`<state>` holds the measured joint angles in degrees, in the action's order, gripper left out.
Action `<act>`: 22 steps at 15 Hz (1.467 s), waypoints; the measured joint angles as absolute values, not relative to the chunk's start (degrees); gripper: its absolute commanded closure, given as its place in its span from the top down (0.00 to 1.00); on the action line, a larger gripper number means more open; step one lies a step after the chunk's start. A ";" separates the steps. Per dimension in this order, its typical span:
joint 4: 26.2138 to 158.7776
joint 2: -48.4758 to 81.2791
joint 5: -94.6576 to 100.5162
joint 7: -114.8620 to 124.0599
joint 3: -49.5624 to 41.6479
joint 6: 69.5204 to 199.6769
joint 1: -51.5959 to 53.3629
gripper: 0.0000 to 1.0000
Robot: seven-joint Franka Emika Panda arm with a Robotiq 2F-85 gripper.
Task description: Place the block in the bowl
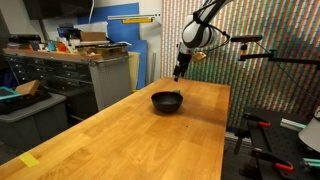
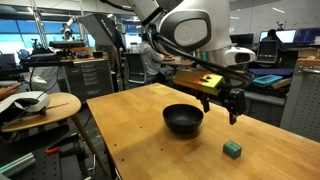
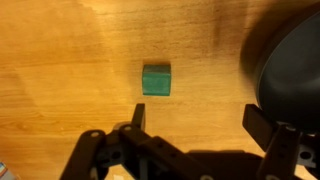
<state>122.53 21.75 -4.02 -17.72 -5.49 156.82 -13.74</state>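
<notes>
A black bowl (image 2: 183, 120) is seen standing upright on the wooden table (image 2: 135, 115). A small green block (image 2: 232, 149) lies flat on the table near the bowl, apart from it and not touching it, on the side nearer the camera in that exterior view. In the wrist view the same block (image 3: 156, 80) is shown on bare wood, with the bowl's dark rim (image 3: 292, 70) filling the right edge of the picture.

The tool (image 2: 224, 110) is held above the table just beside the bowl, over the side where the block lies, and clear of both. Its two fingers (image 3: 140, 116) are spread wide in the wrist view and nothing is held between them. The block is seen just inside the fingertip farther from the bowl, within the gap.

In an exterior view the tool (image 1: 179, 72) hangs above the bowl's far side (image 1: 167, 101); a green edge of the block shows just behind the bowl's rim there.
</notes>
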 measured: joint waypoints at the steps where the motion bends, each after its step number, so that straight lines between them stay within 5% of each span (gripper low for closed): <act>1: 122.36 22.33 -4.01 -17.79 -5.28 156.90 -13.77 1.00; 22: 107.34 38.90 -1.71 -17.96 -4.87 158.83 -17.81 1.00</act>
